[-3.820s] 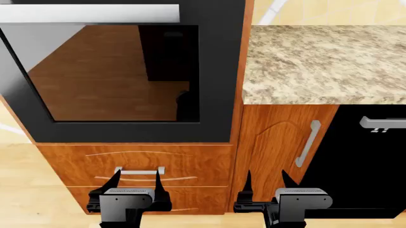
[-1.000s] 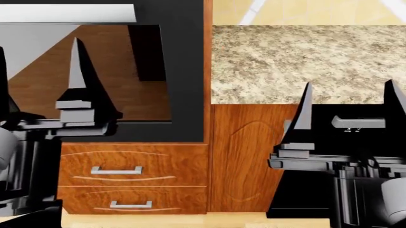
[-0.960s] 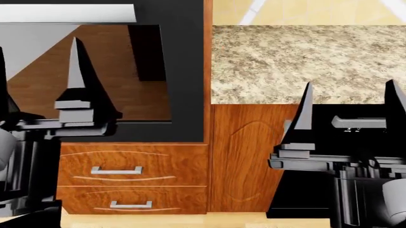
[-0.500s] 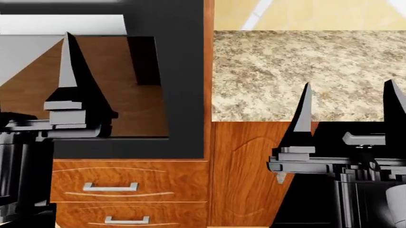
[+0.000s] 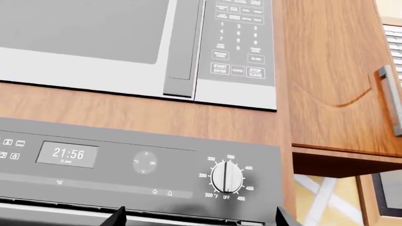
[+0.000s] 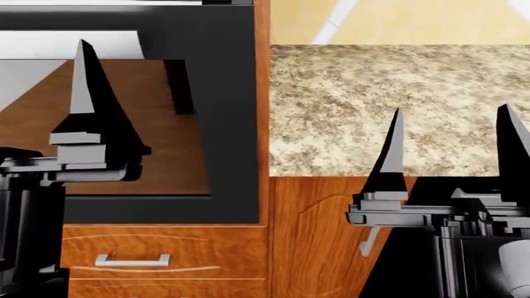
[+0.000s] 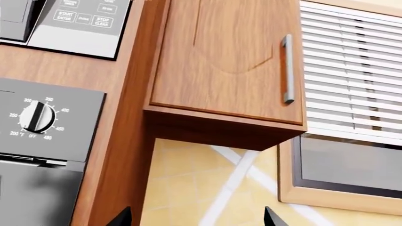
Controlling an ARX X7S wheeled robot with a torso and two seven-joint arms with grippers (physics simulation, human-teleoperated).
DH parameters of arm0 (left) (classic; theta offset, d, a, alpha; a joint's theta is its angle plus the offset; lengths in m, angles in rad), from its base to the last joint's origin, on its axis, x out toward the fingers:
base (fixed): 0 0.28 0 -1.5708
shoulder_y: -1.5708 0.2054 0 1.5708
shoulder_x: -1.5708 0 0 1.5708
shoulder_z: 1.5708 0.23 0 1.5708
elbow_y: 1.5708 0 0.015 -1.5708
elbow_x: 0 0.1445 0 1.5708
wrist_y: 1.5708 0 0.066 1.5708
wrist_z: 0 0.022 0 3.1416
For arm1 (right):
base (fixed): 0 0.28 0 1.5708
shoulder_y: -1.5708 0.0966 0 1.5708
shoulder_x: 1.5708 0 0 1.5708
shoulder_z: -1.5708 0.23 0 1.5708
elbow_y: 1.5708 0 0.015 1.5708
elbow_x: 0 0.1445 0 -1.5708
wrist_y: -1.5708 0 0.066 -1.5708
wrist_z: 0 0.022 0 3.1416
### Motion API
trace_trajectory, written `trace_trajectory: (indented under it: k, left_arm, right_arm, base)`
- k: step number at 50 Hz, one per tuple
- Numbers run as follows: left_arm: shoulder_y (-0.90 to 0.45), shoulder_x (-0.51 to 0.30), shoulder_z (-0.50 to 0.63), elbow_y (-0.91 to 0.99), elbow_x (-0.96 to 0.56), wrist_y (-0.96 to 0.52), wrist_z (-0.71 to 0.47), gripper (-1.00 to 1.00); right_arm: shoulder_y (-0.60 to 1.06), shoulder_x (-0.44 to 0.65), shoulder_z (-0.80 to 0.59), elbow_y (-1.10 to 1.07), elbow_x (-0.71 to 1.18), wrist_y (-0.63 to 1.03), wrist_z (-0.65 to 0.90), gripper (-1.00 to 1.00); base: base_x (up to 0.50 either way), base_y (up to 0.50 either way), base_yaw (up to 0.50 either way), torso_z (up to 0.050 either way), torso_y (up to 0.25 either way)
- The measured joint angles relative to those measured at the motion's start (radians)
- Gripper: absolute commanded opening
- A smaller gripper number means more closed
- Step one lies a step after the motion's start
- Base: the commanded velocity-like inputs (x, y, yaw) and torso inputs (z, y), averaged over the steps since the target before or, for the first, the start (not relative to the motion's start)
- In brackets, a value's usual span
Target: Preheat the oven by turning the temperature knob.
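You are facing the oven (image 6: 232, 124): black front, reflective glass window, grey control panel showing 1 clock display (image 5: 67, 154) reading 21:56 and 1 temperature knob (image 5: 227, 177) at its right end, ringed by 200–450 °F marks. Your 2 grippers, left gripper (image 6: 49, 81) and right gripper (image 6: 451, 149), are standing raised with fingers apart, gripping nothing

Head view: oven (image 6: 223, 124) cut off at top and left edges, its knob out of frame. Left gripper (image 6: 41, 133) shows one finger only, the other past the edge. Left wrist view: temperature knob (image 5: 227, 177) visible, dial numbers small but readable; only finger tips show.
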Motion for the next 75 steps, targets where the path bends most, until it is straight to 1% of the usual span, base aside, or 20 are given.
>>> trace_trajectory:
  k: [35, 52, 75]
  left_arm:
    - [-0.016, -0.081, 0.071, -0.006, -0.018, 0.081, -0.073, 1.00]
    - [0.001, -0.108, 0.082, -0.010, -0.023, 0.151, -0.060, 1.00]
    - [-0.006, -0.138, 0.107, -0.018, -0.037, 0.176, -0.085, 1.00]
  right_arm:
    - [-0.005, 0.001, -0.014, 0.000, -0.019, -0.004, -0.002, 1.00]
    - [-0.008, 0.001, -0.021, 0.000, -0.021, 0.000, -0.003, 1.00]
    - [-0.008, 0.001, -0.022, 0.000, -0.018, 0.002, -0.004, 1.00]
  base:
    - [0.00, -0.06, 0.00, 0.000, 0.000]
    - [0.00, 0.00, 0.00, 0.049, 0.000]
    - [0.00, 0.00, 0.00, 0.048, 0.000]
